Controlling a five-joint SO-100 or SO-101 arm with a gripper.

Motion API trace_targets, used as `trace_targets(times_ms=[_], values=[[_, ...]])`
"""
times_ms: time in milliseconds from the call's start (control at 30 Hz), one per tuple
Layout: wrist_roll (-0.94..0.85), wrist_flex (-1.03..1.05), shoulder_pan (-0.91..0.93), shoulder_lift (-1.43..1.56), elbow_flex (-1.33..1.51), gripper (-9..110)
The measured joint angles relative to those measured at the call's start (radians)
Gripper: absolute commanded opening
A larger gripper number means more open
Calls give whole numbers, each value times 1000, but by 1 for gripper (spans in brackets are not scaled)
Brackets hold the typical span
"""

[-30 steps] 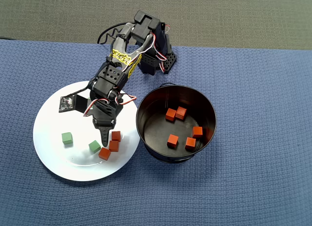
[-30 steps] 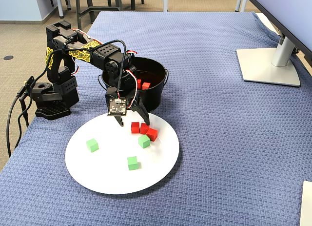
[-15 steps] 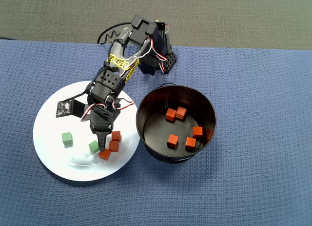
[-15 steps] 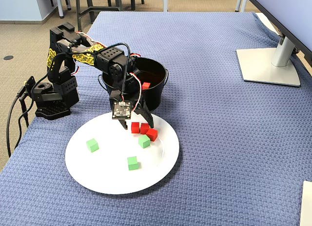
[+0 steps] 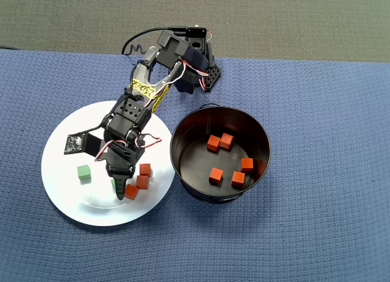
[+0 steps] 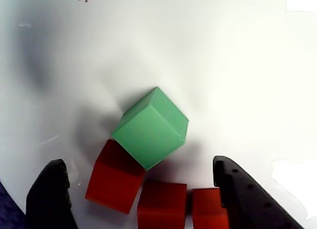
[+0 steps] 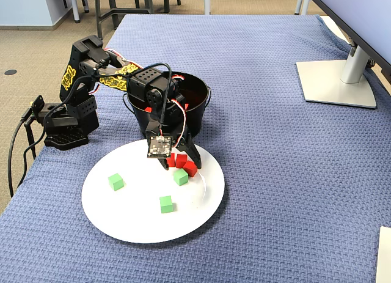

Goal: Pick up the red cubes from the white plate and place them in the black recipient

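Hovering over the white plate [image 5: 61, 172], the gripper [image 6: 141, 197] is wide open, holding nothing.
3 red cubes [image 6: 162, 204] lie between its fingertips; 5 sit in the black recipient [image 5: 259, 136].

Table [image 7: 275, 173] covered in blue woven cloth. Resting directly on it: white plate [image 7: 122, 225] near the front left in the fixed view, black pot [image 5: 183, 166] touching or just beside the plate's edge, black arm base [image 7: 61, 133] at the left rear, and a grey monitor stand [image 7: 336, 81] well apart at the far right.
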Motion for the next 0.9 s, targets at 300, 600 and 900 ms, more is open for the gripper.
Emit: trace_targets(times_ms=[300,600,900], values=[[26,5,0,-58,-17,29],[94,5,-26,-78,-57,27],[100,5,-66,-83,-71,27]])
